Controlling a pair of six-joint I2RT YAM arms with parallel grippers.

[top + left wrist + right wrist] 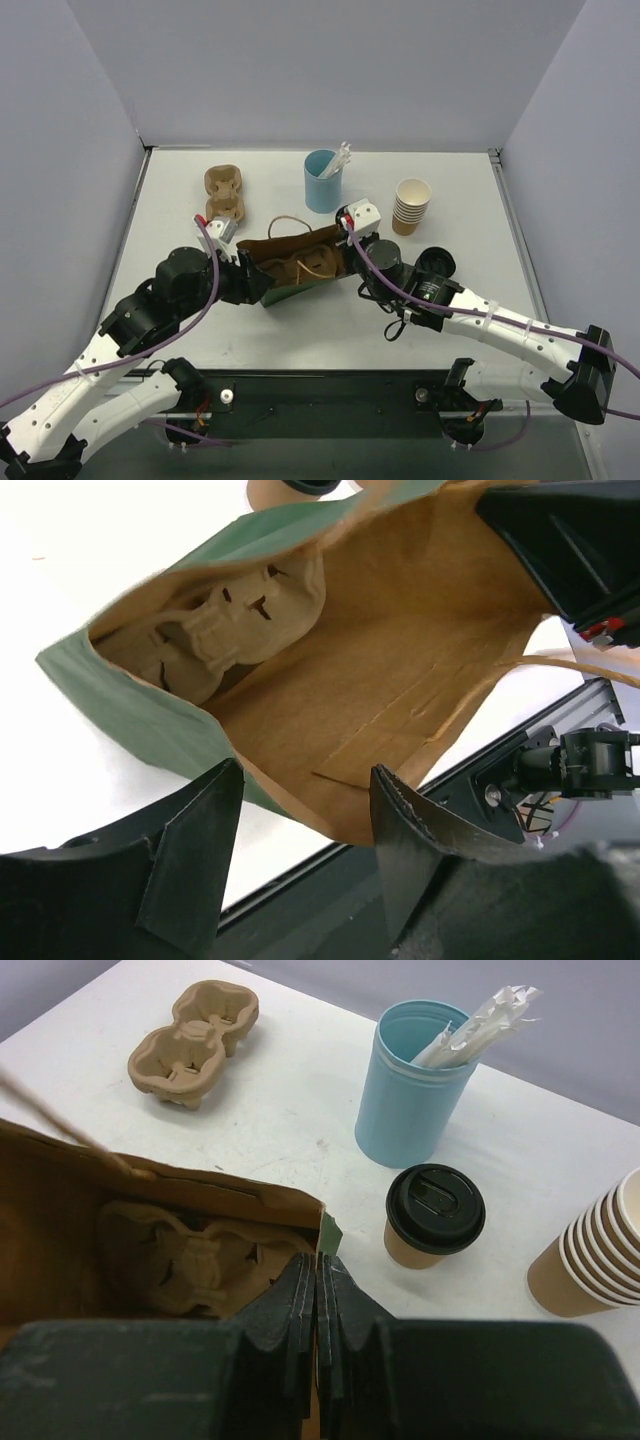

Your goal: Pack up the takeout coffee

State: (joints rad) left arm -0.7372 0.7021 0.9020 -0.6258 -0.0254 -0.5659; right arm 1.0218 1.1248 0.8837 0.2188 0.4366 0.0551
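Upright on table [300,335], green bag [300,290] has mouth open, pulp carrier [220,630] inside. Right gripper [317,1260] pressed together, pinching bag's upper rim at corner. Left gripper [305,770] spread, bag's rim between fingers [190,850], not clamped. Takeout coffee [434,1216] upright on table outside bag, black lid on, near bag's corner, between blue cup [415,1080] with white sticks and cup stack [590,1260]. Second carrier [195,1045] well apart, farther back.
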